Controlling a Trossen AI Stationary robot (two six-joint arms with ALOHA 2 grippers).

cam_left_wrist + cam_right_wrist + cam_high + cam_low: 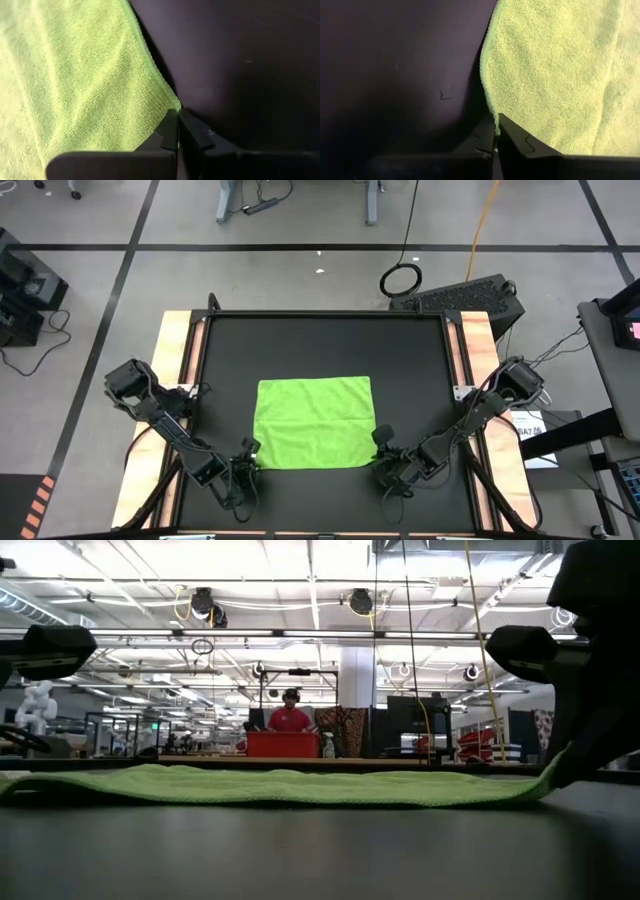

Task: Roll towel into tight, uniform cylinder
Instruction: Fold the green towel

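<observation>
Both pairs of fingers pinch the towel [315, 423] at its near corners — left gripper [247, 457], right gripper [384, 442] — cloth lying flat ahead, long axis between them.

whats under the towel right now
The towel lies flat and unrolled on the black table, with nothing bulging beneath it. The left gripper and right gripper are shut on its two near corners. The tabletop beneath the cloth itself is covered.

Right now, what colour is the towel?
Bright lime green towel, plain, no pattern; clearest in the high view.
</observation>
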